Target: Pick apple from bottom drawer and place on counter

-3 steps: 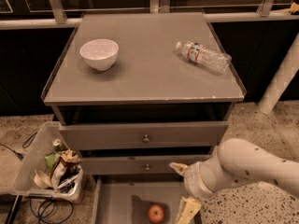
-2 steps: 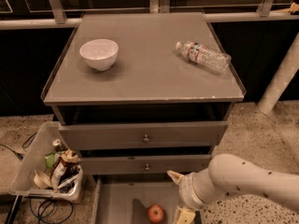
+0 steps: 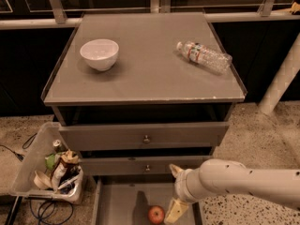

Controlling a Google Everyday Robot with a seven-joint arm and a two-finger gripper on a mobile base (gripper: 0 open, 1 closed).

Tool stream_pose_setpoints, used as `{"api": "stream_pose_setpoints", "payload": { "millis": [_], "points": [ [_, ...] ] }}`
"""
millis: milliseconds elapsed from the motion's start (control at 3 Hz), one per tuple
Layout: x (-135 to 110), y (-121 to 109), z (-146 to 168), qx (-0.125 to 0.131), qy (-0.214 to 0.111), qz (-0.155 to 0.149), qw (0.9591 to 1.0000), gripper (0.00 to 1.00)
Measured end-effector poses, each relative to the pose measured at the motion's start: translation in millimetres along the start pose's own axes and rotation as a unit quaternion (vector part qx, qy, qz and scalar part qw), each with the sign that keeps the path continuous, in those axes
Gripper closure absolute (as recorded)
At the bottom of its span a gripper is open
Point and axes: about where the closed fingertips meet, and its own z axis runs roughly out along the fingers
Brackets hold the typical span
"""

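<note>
The apple (image 3: pixel 156 214), small and red, lies on the floor of the open bottom drawer (image 3: pixel 117 203) at the lower edge of the view. My gripper (image 3: pixel 174 191) hangs over the drawer's right side, just right of the apple, with its two yellowish fingers (image 3: pixel 176 211) spread apart and nothing between them. One finger reaches down beside the apple, the other points up near the middle drawer. The white arm comes in from the right. The grey counter (image 3: pixel 145 78) is above.
A white bowl (image 3: pixel 99 54) stands at the counter's left and a plastic water bottle (image 3: pixel 204 56) lies at its right. Two upper drawers with small knobs (image 3: pixel 146 138) are slightly open. A bin of trash (image 3: pixel 49 170) sits on the floor at left.
My arm has moved left and down toward the drawer, bringing the gripper closer to the apple. The apple has not moved.
</note>
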Motion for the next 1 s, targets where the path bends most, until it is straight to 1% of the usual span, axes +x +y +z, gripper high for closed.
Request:
{"api": "stream_pose_setpoints", "payload": {
  "millis": [333, 667, 1000],
  "points": [
    [-0.7, 0.9, 2.6, -0.003, 0.002, -0.003, 1.0000, 0.00],
    [3.8, 1.5, 24.2, -0.018, -0.011, -0.014, 0.9997, 0.00],
    [10.6, 1.3, 55.2, -0.041, -0.058, -0.036, 0.9969, 0.00]
  ]
}}
